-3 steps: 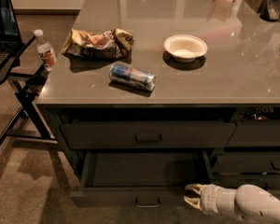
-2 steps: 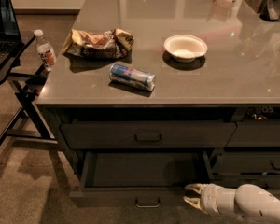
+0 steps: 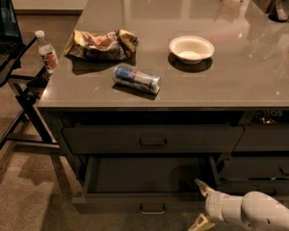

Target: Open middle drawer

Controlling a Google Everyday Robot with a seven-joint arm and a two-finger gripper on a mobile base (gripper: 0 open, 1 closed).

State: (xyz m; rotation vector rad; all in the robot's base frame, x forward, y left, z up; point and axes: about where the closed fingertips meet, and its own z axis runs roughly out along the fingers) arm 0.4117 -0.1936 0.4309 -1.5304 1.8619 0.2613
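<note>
Camera view from above the desk's front edge: the middle drawer (image 3: 116, 203) stands pulled out toward me at the bottom of the picture. Its dark inside is open to view and its small loop handle (image 3: 152, 209) sits at the centre of the flat front. The gripper (image 3: 201, 205) is at the right end of that drawer front, low in the lower right corner and well to the right of the handle. It reaches in from the right on a pale, rounded arm (image 3: 260, 213).

Above the open drawer, the upper drawer (image 3: 197, 138) is closed under the desk top. The grey, glossy desk (image 3: 241, 81) carries a crumpled snack bag (image 3: 101, 44) and a can (image 3: 136, 79) lying on its side in front of the bag. A white bowl (image 3: 191, 48) sits further right, well apart from both. A water bottle (image 3: 46, 51) stands just off the left edge of the desk, on a black folding stand (image 3: 19, 88) that also holds a laptop (image 3: 2, 28). The floor (image 3: 29, 196) is speckled brown.

The gripper's two pale fingers (image 3: 202, 186) are spread wide, one above the other. The upper one is level with the top rim of the drawer front and the lower one is down below it. Nothing is held between them, and I cannot tell whether either finger touches the drawer.
</note>
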